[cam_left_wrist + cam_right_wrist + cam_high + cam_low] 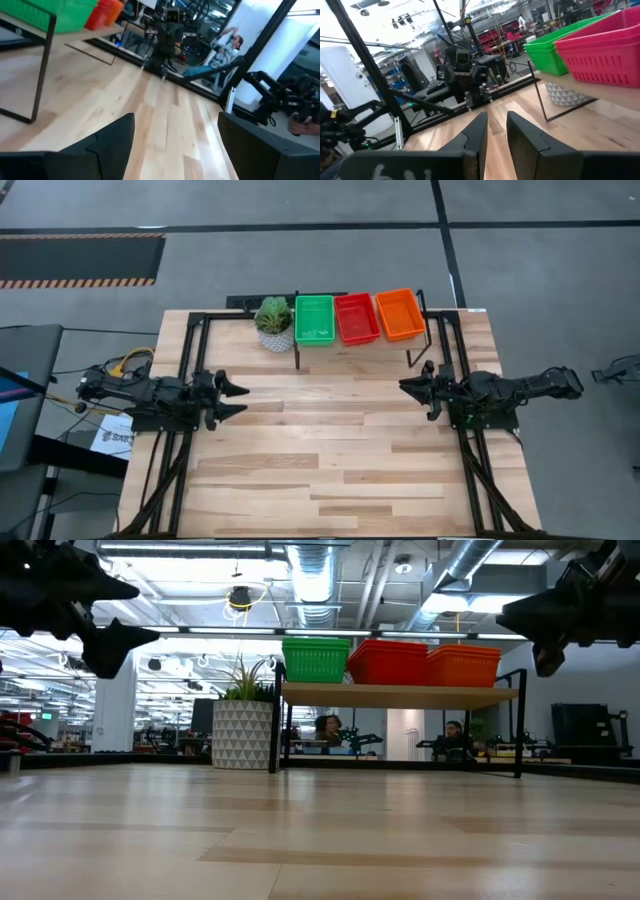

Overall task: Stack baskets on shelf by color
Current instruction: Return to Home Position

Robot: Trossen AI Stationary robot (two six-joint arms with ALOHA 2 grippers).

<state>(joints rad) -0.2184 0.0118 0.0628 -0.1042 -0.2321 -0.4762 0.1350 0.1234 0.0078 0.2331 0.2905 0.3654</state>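
Baskets sit in a row on the shelf (400,695) at the far edge of the counter (330,450): green (314,320) on the left, red (356,318) in the middle, orange (400,314) on the right, side by side and touching; how many are piled in each colour cannot be told. A plant (274,322) in a white pot stands on the counter just beside the shelf's green end. The left gripper (240,399) hangs above the counter's left edge, pointing inward, well apart from the shelf; its fingers (107,145) are spread wide and hold nothing. The right gripper (406,386) hangs above the right edge, facing the left one across bare wood; its fingers (475,135) are drawn nearly together, only a thin slit between them, with nothing pinched. Both grippers are clear of the counter's surface.
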